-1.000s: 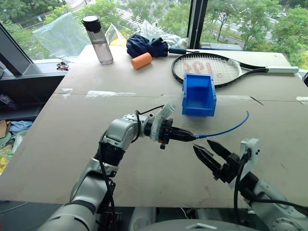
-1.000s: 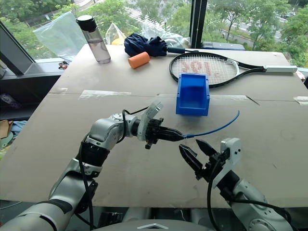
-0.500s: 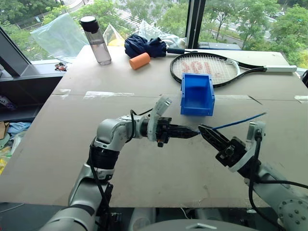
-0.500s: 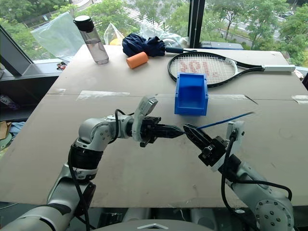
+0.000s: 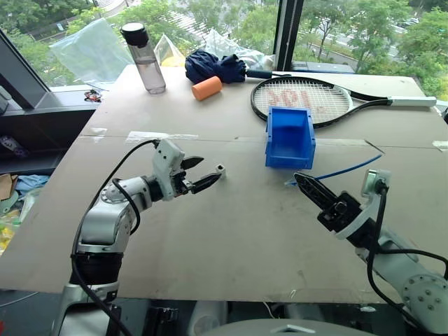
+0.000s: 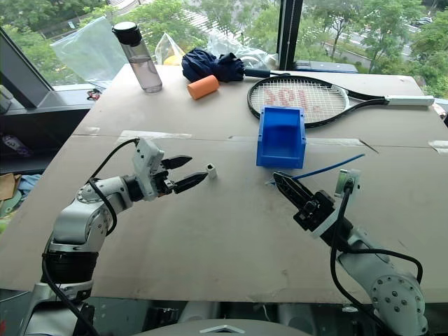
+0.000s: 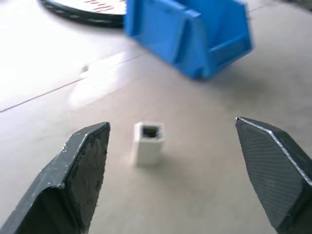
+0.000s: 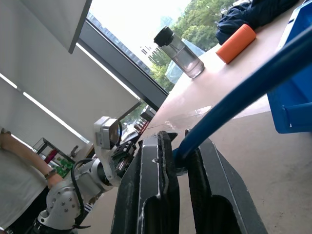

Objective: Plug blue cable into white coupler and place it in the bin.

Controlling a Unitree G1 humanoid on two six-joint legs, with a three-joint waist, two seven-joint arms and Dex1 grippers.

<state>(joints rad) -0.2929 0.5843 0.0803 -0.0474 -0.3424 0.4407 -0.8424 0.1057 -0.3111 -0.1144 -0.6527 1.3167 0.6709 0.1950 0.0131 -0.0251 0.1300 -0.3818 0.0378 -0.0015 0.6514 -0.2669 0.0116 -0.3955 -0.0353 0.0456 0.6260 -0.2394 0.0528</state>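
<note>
White coupler (image 6: 211, 169): we see it lying alone on the table (image 5: 210, 238), just ahead of the left fingertips, well left of the bin (image 5: 289, 138). We judge it light, rigid and smooth, apt to skid; we would pinch its flat sides.
Blue cable (image 5: 341, 170): we hold it near its plug end; the rest arcs free to the right. We judge it light, springy, easily bent.
Right gripper (image 5: 303, 184): fingers clamped on the cable.
Left gripper (image 5: 204, 171): fingers spread wide, holding nothing.
Change: a second ago the left fingers pinched the cable's plug end; now the right has it, and the left has swung away to the coupler.
</note>
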